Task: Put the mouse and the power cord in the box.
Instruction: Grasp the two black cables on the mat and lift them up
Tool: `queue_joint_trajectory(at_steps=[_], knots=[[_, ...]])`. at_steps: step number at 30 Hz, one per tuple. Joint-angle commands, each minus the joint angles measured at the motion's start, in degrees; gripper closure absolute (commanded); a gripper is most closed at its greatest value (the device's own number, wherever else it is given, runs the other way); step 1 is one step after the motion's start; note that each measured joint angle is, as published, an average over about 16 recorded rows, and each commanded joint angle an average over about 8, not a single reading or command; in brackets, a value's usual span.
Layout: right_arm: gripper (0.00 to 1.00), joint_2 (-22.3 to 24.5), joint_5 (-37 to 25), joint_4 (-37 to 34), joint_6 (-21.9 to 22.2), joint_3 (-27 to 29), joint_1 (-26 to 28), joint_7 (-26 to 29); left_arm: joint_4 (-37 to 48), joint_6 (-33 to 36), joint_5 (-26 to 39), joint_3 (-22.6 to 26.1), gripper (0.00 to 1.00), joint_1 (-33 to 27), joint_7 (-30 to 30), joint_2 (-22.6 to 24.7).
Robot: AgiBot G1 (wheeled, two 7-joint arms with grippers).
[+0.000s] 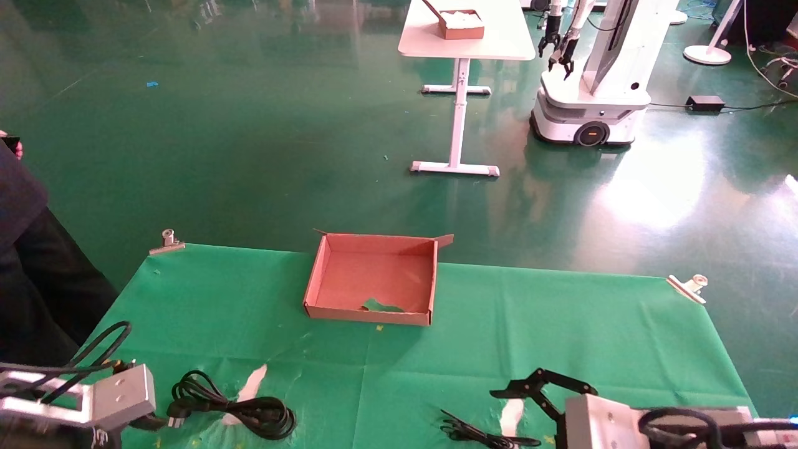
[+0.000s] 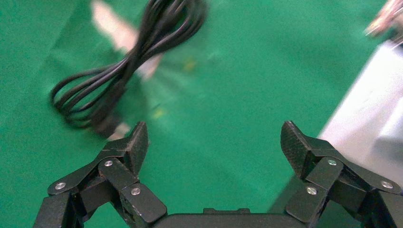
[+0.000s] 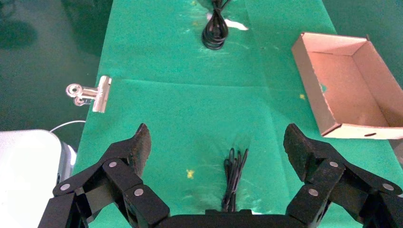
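Observation:
The box (image 1: 374,280) is a shallow brown cardboard tray with a torn floor, standing at the far middle of the green cloth; it also shows as the box (image 3: 351,90). The power cord (image 1: 237,408) lies coiled at the near left, its plug end toward my left wrist. My left gripper (image 2: 215,142) hovers open over bare cloth beside the power cord (image 2: 128,61). My right gripper (image 3: 216,142) is open above a thin black wire bundle (image 3: 235,175), which lies at the near right as the wire bundle (image 1: 474,430). The mouse body is out of view.
Metal clips (image 1: 167,240) (image 1: 689,285) pin the cloth's far corners. White tears (image 1: 249,383) mark the cloth. A person (image 1: 31,262) stands at the left edge. Beyond, a white table (image 1: 464,43) carries a smaller box, with another robot (image 1: 592,81) beside it.

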Motion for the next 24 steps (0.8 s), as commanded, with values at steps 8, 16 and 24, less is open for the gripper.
queue_joint_trajectory(at_steps=[8, 16, 24], knots=[[0.0, 1.15, 1.27, 0.12, -0.58, 0.34, -1.79, -0.67, 9.77, 0.36, 4.5, 4.4, 0.0, -7.39, 7.37, 6.32], [0.0, 2.24, 2.46, -0.9, -0.88, 0.88, -3.13, -1.26, 17.71, -2.71, 8.95, 7.99, 0.0, -11.09, 18.11, 12.28], [0.0, 2.84, 2.76, -3.48, -1.55, 0.93, -3.81, -2.17, 29.56, -8.01, 13.08, 10.34, 0.0, -12.85, 28.2, 19.49]])
